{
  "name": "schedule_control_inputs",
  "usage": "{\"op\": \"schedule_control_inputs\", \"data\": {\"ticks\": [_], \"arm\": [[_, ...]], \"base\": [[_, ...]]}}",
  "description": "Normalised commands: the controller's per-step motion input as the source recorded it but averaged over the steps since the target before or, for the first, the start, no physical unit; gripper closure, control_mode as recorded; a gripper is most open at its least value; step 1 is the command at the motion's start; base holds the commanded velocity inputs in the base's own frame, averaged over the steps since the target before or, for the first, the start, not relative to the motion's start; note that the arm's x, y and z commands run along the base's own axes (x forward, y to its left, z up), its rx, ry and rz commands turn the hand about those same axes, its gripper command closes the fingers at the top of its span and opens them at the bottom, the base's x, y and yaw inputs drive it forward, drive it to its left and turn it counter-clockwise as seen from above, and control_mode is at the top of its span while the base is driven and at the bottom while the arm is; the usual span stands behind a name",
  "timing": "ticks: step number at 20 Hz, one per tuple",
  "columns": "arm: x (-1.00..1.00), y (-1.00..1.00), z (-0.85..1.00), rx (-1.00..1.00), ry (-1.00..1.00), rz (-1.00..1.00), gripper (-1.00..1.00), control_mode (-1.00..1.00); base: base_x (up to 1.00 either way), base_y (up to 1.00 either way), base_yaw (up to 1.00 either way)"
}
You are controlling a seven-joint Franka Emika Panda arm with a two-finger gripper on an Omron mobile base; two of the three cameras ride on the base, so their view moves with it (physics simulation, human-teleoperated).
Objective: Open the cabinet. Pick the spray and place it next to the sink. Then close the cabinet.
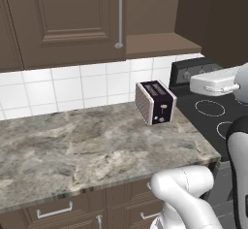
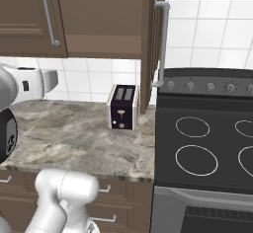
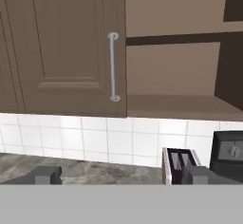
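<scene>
Showing 1 cabinet (image 3: 71, 47), 1 toaster (image 1: 155, 102), 1 wide-open pincer (image 3: 121, 174).

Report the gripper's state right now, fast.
Gripper: open, holding nothing, facing the cabinet, whose right door is swung open.

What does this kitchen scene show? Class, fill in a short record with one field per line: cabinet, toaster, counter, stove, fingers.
cabinet: right door swung open, left door shut; the shelves in view are bare
toaster: upright on the counter, near the stove
counter: grey marble, white tiles behind
stove: black top with ring burners, right of the counter
fingers: open, holding nothing, facing the cabinet
</scene>
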Motion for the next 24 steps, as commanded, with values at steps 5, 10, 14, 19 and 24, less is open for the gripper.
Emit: {"op": "schedule_control_inputs", "data": {"ticks": [5,10,14,19,24], "arm": [[-0.10,-0.17,0.38,0.16,-0.36,0.08,-1.00,-1.00],[-0.50,-0.35,0.05,0.14,-0.30,0.15,-1.00,-1.00],[-0.73,-0.33,0.20,0.05,-0.26,0.13,-1.00,-1.00],[-0.97,-0.31,0.36,-0.01,-0.02,0.11,-1.00,-1.00],[-0.52,-0.25,0.09,-0.05,0.00,0.12,-1.00,-1.00]], "base": [[0.00,0.00,0.00],[0.00,0.00,0.00],[0.00,0.00,0.00],[0.00,0.00,0.00],[0.00,0.00,0.00]]}}
